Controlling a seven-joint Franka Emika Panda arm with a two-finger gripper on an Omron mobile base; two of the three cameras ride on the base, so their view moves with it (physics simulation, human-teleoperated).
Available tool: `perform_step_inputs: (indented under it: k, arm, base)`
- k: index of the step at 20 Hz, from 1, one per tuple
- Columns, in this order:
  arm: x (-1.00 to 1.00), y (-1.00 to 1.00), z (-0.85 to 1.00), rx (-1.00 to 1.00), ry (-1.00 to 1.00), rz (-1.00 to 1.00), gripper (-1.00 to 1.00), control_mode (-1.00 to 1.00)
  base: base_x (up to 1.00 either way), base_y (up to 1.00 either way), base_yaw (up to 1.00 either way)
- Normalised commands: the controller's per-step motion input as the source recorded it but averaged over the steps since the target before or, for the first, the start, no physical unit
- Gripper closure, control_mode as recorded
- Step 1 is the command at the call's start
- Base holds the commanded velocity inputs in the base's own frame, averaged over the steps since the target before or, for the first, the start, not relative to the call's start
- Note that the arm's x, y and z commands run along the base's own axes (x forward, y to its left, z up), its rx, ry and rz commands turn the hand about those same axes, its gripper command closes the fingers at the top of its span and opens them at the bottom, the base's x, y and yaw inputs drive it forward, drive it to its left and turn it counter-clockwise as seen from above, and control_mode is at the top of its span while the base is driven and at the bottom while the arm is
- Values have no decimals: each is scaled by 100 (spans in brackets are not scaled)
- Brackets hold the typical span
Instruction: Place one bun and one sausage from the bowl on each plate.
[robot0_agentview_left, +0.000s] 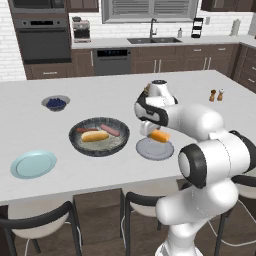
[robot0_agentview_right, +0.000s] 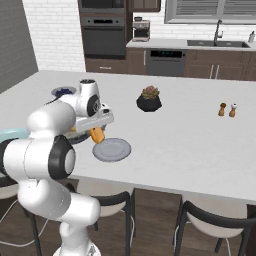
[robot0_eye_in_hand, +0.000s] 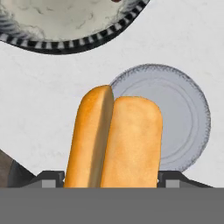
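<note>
My gripper (robot0_agentview_left: 156, 133) is shut on the bright orange bun (robot0_agentview_left: 160, 136), which hangs just above the grey plate (robot0_agentview_left: 150, 151). In the hand view the bun (robot0_eye_in_hand: 116, 140) stands between the fingertips (robot0_eye_in_hand: 50, 178), over the left part of the grey plate (robot0_eye_in_hand: 186, 118). The dark speckled bowl (robot0_agentview_left: 99, 145) to the left holds the paler bun (robot0_agentview_left: 95, 135), a pinkish sausage (robot0_agentview_left: 110, 130) and a darker sausage (robot0_agentview_left: 86, 130). Farther left, near the front edge, lies the blue-green plate (robot0_agentview_left: 33, 164), bare. From the right base view the gripper (robot0_agentview_right: 96, 131) and bun (robot0_agentview_right: 96, 135) hang at the left rim of the grey plate (robot0_agentview_right: 114, 150).
A small blue bowl of berries (robot0_agentview_left: 55, 103) sits behind the dark bowl. A potted plant (robot0_agentview_right: 149, 99) stands behind the grey plate, and salt and pepper shakers (robot0_agentview_right: 227, 109) stand far right. Chairs line the island's near edge.
</note>
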Motion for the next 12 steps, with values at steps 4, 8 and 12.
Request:
perform_step_inputs:
  k: [4, 8, 12]
  arm:
    - [22, -3, -48, 0, 0, -8, 100, -100]
    - [12, -19, -53, 0, 0, -4, 100, -100]
    - [4, -11, -49, 0, 0, -3, 100, -100]
  base:
    - [0, 0, 0]
    - [0, 0, 0]
    - [0, 0, 0]
